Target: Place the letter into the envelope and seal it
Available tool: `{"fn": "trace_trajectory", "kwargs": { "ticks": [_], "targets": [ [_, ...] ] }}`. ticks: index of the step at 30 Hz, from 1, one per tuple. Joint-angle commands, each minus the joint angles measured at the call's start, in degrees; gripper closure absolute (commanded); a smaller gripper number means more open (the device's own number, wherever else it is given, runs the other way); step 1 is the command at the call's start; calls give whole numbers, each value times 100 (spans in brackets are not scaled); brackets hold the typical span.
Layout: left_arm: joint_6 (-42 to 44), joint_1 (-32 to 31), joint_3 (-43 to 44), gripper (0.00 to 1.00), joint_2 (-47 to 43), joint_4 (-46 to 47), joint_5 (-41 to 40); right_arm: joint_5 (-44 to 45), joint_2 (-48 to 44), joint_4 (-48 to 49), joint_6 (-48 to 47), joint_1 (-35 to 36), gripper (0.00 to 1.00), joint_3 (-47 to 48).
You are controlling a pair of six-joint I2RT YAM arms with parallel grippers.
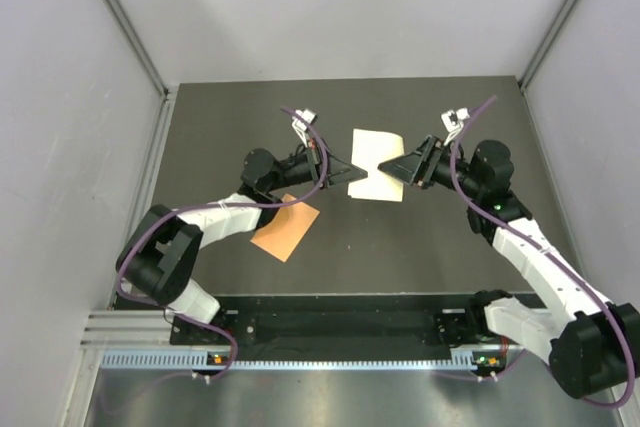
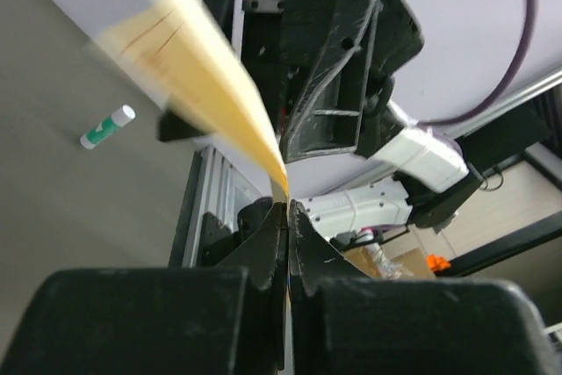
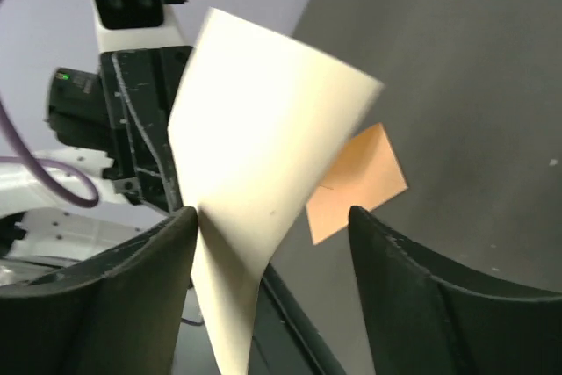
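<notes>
Left wrist view: left gripper (image 2: 287, 210) pinches one edge of the thin cream paper letter (image 2: 198, 72); right gripper (image 3: 272, 214) gapes; I fear sagging.

Pale grey walls (image 1: 60, 147), dark matte tabletop (image 1: 400, 247), slotted metal rail (image 1: 330, 358) at near edge

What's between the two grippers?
The letter, seen in the top view: the left gripper is shut on one edge, and the right gripper is open around the other.
</notes>
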Motion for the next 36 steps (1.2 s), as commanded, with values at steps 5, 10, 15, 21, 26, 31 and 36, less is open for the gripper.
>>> {"fn": "trace_trajectory", "kwargs": {
  "ticks": [5, 10, 15, 21, 26, 31, 36],
  "targets": [
    [1580, -34, 394, 100, -760, -1400, 1742, 609, -337, -4235, -3868, 39, 1, 2247],
    [2563, -52, 341, 100, -1067, -1918, 2668, -883, -286, -4437, -4354, 30, 1, 2414],
    [5471, -60, 822, 100, -1454, -4718, 2573, -1878, -74, -4457, -4346, 30, 1, 2398],
    [6239, -60, 1062, 100, -1604, -5514, 2722, -2265, 162, -4122, -3950, 39, 1, 2222],
    [6599, -60, 1237, 100, -1525, -5944, 2634, -2818, 365, -3824, -3617, 91, 33, 2161],
    [6574, -60, 1299, 100, -1498, -5928, 2407, -2890, 348, -3779, -3537, 109, 81, 2098],
    [5891, -52, 1273, 1, -1674, -5655, 748, -1444, 173, -4513, -3598, 109, 100, 2414]
  ]
}}
